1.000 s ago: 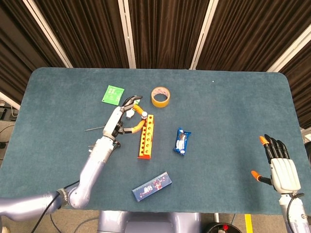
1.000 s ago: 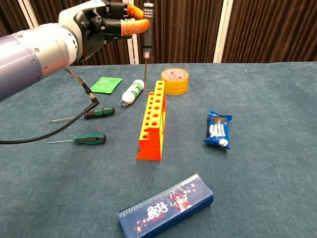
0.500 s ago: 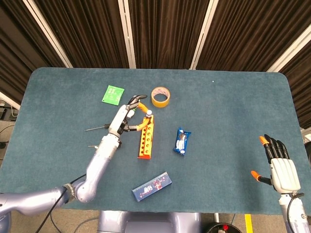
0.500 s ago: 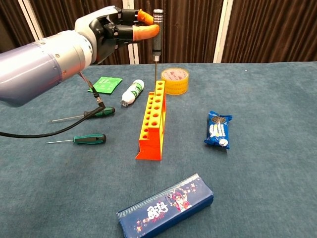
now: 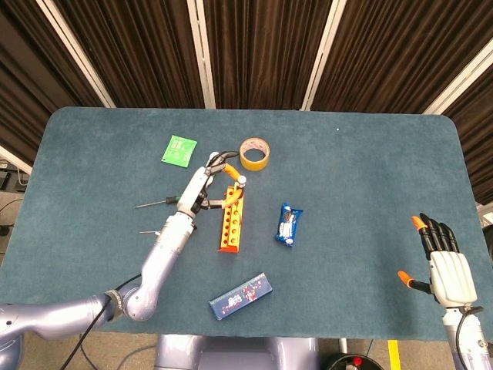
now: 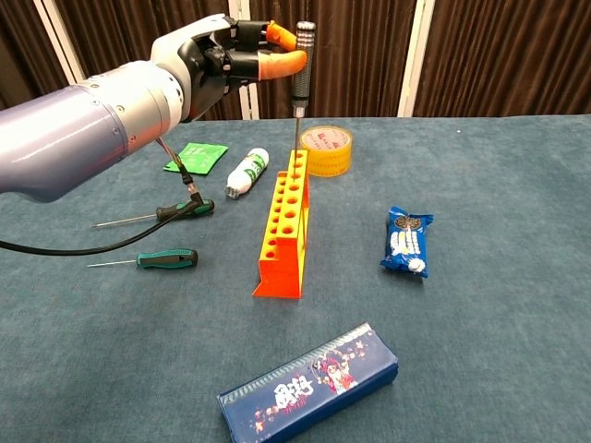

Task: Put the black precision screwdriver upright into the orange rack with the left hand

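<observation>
My left hand [image 6: 226,55] [image 5: 206,183] pinches the black precision screwdriver [image 6: 302,69] upright by its handle, between orange fingertips [image 6: 284,63]. The thin shaft points down, with its tip right at the far end of the orange rack [image 6: 284,220] [image 5: 231,217], above the rack's top row of holes. The rack lies lengthwise near the table's middle. My right hand [image 5: 445,262] hangs at the table's near right edge in the head view, fingers spread, holding nothing.
Two green-handled screwdrivers [image 6: 185,209] [image 6: 166,258] lie left of the rack. A white bottle [image 6: 247,173], green packet [image 6: 197,156] and yellow tape roll [image 6: 326,149] sit behind it. A blue snack pack [image 6: 407,240] lies right; a blue box [image 6: 309,383] lies near front.
My left hand has carried the screwdriver to the right and lower, from beside the rack's far end to directly over it. The right hand has not moved.
</observation>
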Robot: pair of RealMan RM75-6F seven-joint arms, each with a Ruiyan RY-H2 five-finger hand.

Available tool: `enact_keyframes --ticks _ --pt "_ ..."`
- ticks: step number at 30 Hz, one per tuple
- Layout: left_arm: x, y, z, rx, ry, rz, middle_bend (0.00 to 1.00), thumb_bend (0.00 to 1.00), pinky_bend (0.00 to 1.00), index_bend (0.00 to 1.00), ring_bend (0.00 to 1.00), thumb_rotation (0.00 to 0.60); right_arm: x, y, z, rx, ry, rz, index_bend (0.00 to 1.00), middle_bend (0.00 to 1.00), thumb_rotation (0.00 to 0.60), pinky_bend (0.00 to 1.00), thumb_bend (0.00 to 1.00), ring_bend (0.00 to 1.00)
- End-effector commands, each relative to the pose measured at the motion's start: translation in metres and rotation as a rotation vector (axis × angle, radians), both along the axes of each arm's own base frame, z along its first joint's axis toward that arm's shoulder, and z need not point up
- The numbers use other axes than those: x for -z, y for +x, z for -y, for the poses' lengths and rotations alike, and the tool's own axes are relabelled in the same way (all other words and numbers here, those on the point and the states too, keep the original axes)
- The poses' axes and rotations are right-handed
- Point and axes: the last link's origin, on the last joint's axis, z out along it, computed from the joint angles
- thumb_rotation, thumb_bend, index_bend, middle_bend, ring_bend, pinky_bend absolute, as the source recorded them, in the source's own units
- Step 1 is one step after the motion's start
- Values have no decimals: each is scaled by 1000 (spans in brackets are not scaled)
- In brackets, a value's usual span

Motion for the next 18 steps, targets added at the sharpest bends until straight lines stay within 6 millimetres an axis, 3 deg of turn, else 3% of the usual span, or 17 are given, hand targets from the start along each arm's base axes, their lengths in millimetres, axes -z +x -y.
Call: enact_keyframes --ticks 1,18 --pt "1 0 1 3 -1 -2 114 492 72 648 0 600 0 0 0 2 2 3 0 0 600 0 82 0" --pt "14 -9 0 2 -10 -52 114 492 70 648 1 600 0 0 -1 3 6 10 0 0 600 0 82 0"
